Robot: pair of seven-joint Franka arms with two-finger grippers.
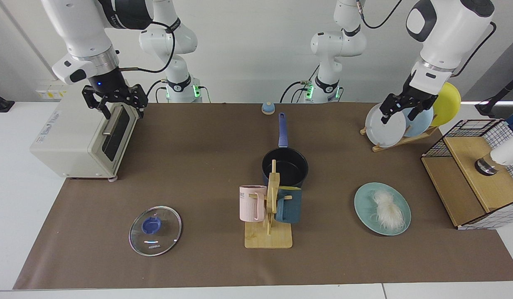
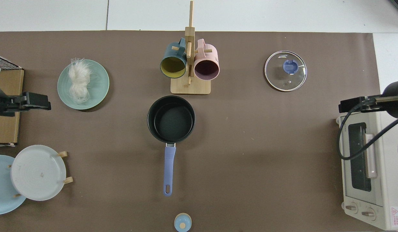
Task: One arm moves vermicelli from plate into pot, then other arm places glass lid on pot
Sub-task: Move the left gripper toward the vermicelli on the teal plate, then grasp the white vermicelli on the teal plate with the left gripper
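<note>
The vermicelli (image 1: 388,210) (image 2: 79,80) lies as a white bundle on the teal plate (image 1: 364,203) (image 2: 100,85). Mid-table stands the dark pot (image 1: 285,168) (image 2: 170,119), with nothing in it and its blue handle pointing toward the arm bases. The glass lid (image 1: 155,230) (image 2: 279,75) lies flat on the mat. My left gripper (image 1: 402,111) (image 2: 34,101), unlit, hangs open in the air in front of the rack plates, holding nothing. My right gripper (image 1: 114,101) (image 2: 353,104), unlit, waits open above the toaster oven.
A wooden mug tree (image 1: 268,207) with a pink and a teal mug stands just in front of the pot. A toaster oven (image 1: 79,137), a plate rack (image 1: 389,124), a wire basket with a wooden box (image 1: 472,178) and a small blue knob-shaped object (image 1: 268,108) line the edges.
</note>
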